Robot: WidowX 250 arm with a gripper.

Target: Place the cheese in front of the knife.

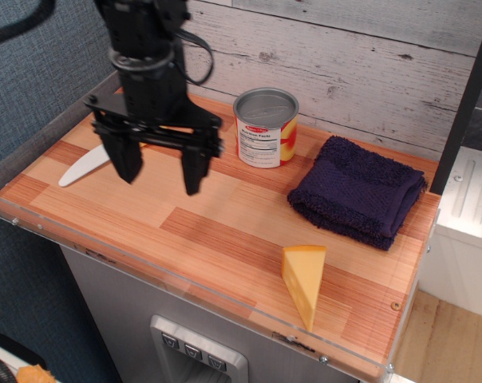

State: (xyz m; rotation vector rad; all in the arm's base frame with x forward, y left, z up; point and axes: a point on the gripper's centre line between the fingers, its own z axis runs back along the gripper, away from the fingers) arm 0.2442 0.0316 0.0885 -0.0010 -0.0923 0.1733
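Note:
The cheese (304,281), a yellow-orange wedge, lies near the front right edge of the wooden table. The knife (81,167) lies at the left; only its white blade shows, the yellow handle is hidden behind my gripper. My gripper (160,174) is black, hangs above the table's left middle with its two fingers wide apart and nothing between them. It is far left of the cheese and just right of the knife blade.
A tin can (265,128) stands at the back middle. A folded dark blue towel (357,191) lies at the right. A clear plastic rim (145,275) runs along the table's front edge. A dark post stands at the back left.

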